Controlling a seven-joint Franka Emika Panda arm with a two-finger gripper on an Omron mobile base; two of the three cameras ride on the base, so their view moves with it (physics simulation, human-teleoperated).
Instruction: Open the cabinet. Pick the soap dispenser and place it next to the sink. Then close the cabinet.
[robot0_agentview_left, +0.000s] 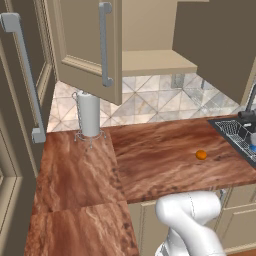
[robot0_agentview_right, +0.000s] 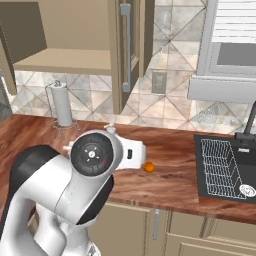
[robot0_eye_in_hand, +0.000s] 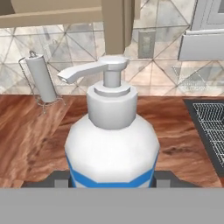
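Counter (robot0_agentview_left: 150, 160): orange ball (robot0_agentview_left: 201, 155), paper towel roll (robot0_agentview_left: 89, 114); tool (robot0_eye_in_hand: 112, 181) clamps soap dispenser (robot0_eye_in_hand: 112, 140).

This is a home kitchen, rendered rather than filmed. A wood-grain bench (robot0_agentview_left: 165, 150) runs beneath a tiled backsplash (robot0_agentview_right: 175, 50), with a beige wall cabinet (robot0_agentview_left: 85, 35) hanging above, its doors open. To the right a dark sink (robot0_agentview_right: 225, 170) holds a wire rack below a dark faucet (robot0_agentview_right: 250, 125). A paper towel roll (robot0_agentview_left: 90, 115) stands at the far left, and base cupboards (robot0_agentview_right: 200, 235) sit under the bench.
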